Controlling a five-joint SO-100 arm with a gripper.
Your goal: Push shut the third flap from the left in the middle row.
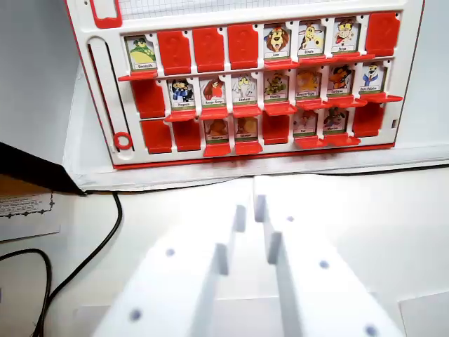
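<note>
A white and red flip-card board (410,84) lies at the top of the wrist view, with three rows of red flaps. In the middle row the leftmost flap (149,98) shows only its red face. The third flap from the left (213,91) shows its picture card, as do the ones to its right. My white gripper (251,214) fills the bottom centre, short of the board's near edge and touching nothing. Its fingers are shut, with only a thin slit between the tips and nothing held.
A black cable (105,239) curves over the white table on the left. A printed paper slip (28,210) and a dark edge (31,172) lie at the far left. The board's red slider ring (123,140) sits at its near left corner.
</note>
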